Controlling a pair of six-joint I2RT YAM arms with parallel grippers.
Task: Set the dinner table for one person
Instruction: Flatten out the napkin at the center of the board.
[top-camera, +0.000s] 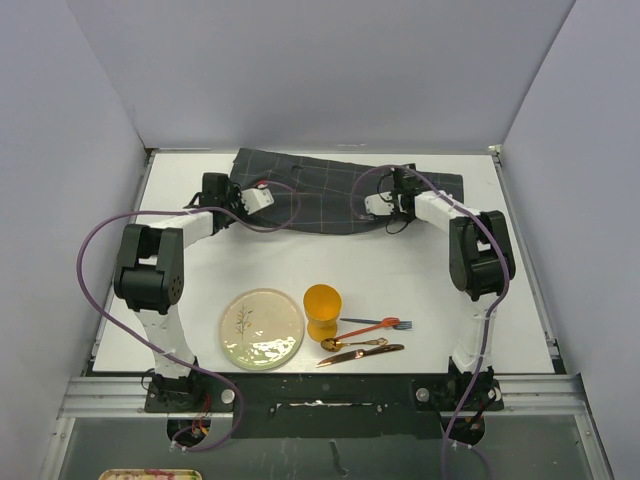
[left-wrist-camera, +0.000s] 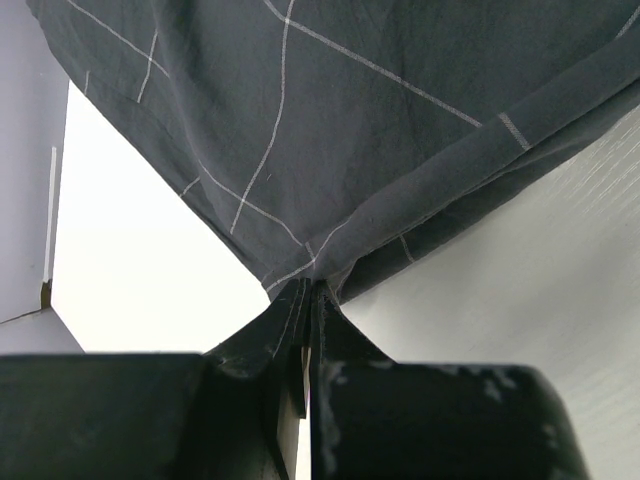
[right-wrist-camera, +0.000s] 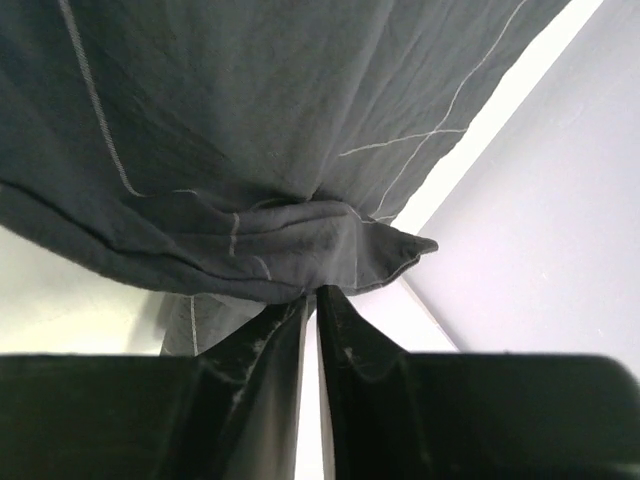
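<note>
At the far end of the table (top-camera: 300, 265) (rigid, nothing to grasp) lay the cloth (top-camera: 320, 185), limp and light. Left wrist: my left claw (left-wrist-camera: 308, 292) pinched its hem tight. Right wrist: my right claw (right-wrist-camera: 312, 292) nipped a bunched corner, the best hold.

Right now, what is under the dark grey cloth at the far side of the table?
Only the white dinner table shows around the dark grey cloth. The left gripper and right gripper pinch its near edge. Anything beneath the cloth's middle is covered.
</note>
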